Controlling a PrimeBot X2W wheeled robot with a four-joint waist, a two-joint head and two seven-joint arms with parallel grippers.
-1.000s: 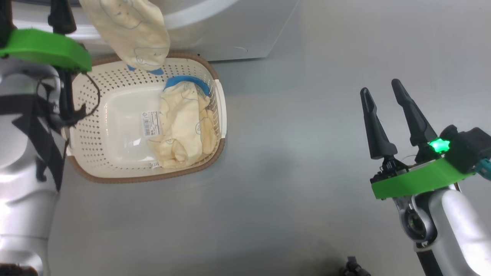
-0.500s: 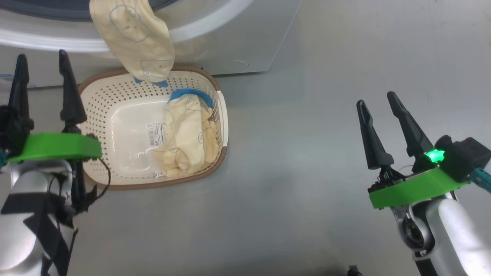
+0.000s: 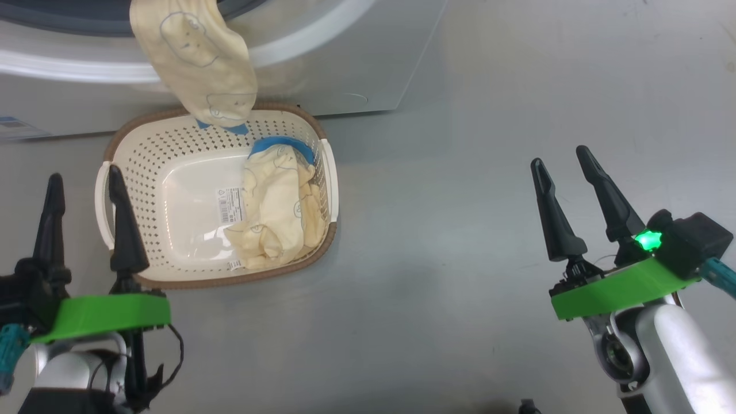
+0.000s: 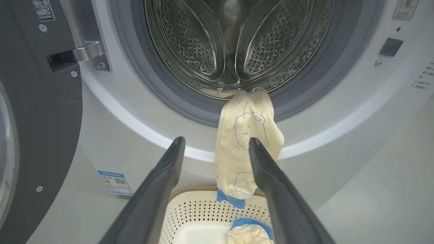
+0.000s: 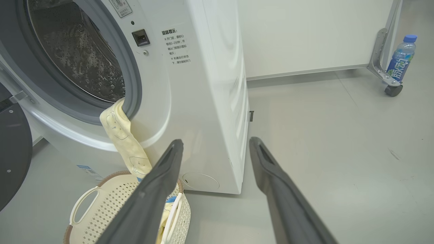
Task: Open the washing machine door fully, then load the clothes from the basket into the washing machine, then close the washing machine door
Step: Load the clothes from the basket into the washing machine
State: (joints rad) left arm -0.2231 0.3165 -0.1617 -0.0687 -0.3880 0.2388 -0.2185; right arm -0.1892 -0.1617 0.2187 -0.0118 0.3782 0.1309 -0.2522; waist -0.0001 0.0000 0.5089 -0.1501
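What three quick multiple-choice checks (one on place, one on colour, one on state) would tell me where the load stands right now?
1. Where is the cream-yellow garment with blue bear outlines and blue trim?
A. Hanging over the grey rubber gasket of the big white front-loading washing machine
B. Flat on the floor
C. On top of the washer

2. What colour is the rim band of the cream-white perforated plastic basket?
A. Blue
B. Green
C. Brown

3. How is the left gripper?
A. Shut on a garment
B. Open and empty
C. Shut and empty

Answers:
1 A: it drapes out of the drum mouth, its blue hem above the basket.
2 C: the band around the top edge is brown.
3 B: its two dark fingers stand apart, gripping nothing.
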